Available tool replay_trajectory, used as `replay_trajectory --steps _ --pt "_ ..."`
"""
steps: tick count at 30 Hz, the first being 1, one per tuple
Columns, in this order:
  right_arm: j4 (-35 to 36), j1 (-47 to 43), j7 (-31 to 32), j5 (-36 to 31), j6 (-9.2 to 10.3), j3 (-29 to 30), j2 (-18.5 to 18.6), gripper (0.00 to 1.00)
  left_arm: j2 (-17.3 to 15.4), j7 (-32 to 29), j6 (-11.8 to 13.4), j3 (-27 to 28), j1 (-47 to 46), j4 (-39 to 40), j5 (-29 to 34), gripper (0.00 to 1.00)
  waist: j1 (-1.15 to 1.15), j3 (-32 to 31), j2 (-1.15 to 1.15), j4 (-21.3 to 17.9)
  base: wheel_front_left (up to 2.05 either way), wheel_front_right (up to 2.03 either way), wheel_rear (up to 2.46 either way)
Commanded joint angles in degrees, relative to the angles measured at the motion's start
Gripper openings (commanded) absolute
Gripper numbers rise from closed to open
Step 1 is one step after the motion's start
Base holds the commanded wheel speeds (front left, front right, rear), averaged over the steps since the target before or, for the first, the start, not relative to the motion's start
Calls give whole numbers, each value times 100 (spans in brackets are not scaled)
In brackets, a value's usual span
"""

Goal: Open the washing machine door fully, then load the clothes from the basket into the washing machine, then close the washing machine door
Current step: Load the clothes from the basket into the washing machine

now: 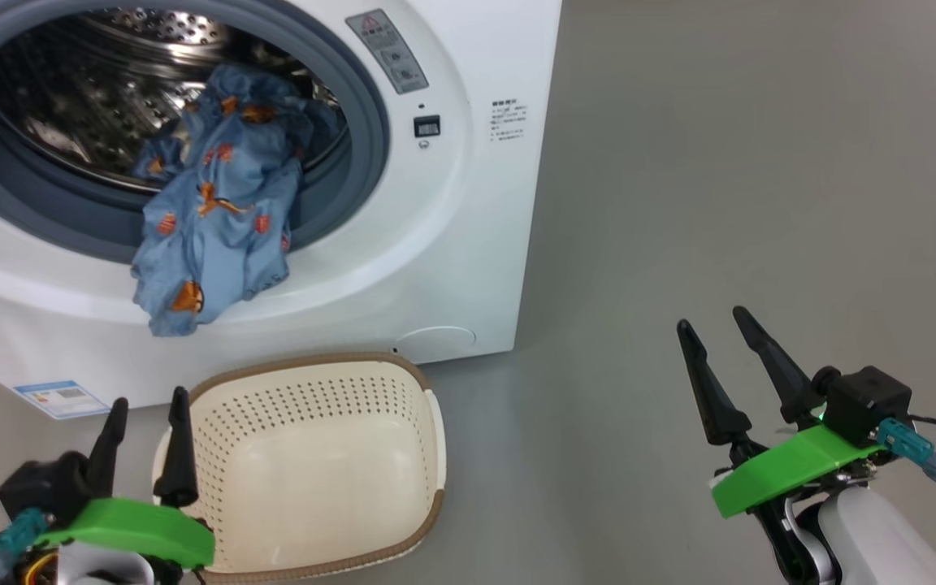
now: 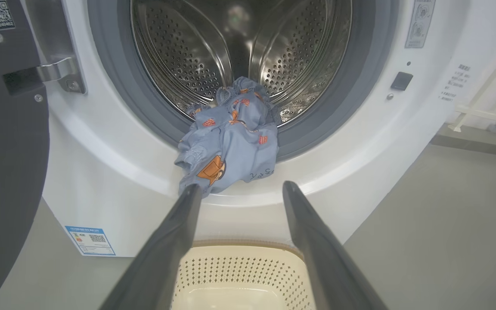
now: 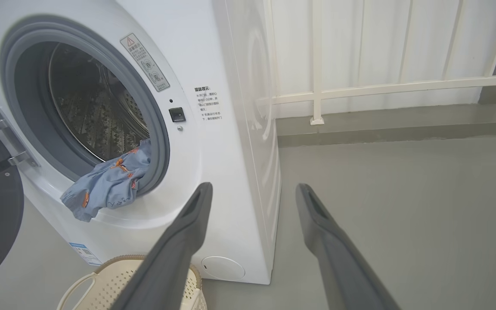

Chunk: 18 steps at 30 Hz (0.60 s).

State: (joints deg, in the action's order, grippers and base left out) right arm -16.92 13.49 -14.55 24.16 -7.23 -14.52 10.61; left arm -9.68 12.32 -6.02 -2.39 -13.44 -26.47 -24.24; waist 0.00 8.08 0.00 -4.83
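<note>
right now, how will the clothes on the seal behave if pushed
Probably floppy: the clothes drape in folds over the seal. Likely light, since the fabric looks thin. A push may bunch them rather than slide them into the drum.

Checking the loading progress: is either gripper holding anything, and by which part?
Nothing is held. The left gripper and right gripper are both open and empty; the clothes hang over the door seal of the washing machine, touched by neither.
</note>
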Motion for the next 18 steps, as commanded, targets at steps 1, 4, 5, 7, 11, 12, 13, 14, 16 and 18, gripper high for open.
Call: replay_trajectory --steps 1,4,5,7,11,12,13,14,16,18 --pt "137 171 -45 -43 -25 -100 14 100 -186 -1 -14 162 -249 42 -34 100 0 106 0 -85 0 0 0" --pt "154 209 -45 -55 -25 -79 -15 100 -252 -95 -37 120 -480 -262 -71 100 0 259 0 -149 0 0 0" --pt "161 227 -45 -60 -25 -71 -24 100 -267 -118 -46 113 -580 -379 -100 100 0 315 0 -170 0 0 0" --pt "195 298 -45 -77 -25 -63 -68 100 -365 -157 -73 43 -912 -782 -106 100 0 499 0 -249 0 0 0" --pt "240 390 -45 -110 -25 -42 -144 100 -503 -200 -100 -36 -1413 -1390 -127 100 0 744 0 -363 0 0 0" --pt "242 408 -45 -119 -25 -42 -160 100 -537 -221 -106 -58 -1542 -1553 -131 100 0 796 0 -393 0 0 0" --pt "246 427 -45 -128 -25 -43 -177 100 -568 -234 -111 -83 -1673 -1707 -137 100 0 846 0 -422 0 0 0" --pt "253 447 -45 -136 -25 -41 -194 100 -597 -240 -117 -115 -1801 -1845 -140 100 0 898 0 -451 0 0 0" --pt "276 489 -45 -156 -25 -39 -220 100 -664 -263 -127 -194 -2066 -2120 -140 100 0 1019 0 -516 0 0 0" --pt "302 535 -45 -177 -25 -38 -239 100 -714 -243 -135 -245 -2339 -2350 -183 100 0 1150 0 -577 0 0 0"
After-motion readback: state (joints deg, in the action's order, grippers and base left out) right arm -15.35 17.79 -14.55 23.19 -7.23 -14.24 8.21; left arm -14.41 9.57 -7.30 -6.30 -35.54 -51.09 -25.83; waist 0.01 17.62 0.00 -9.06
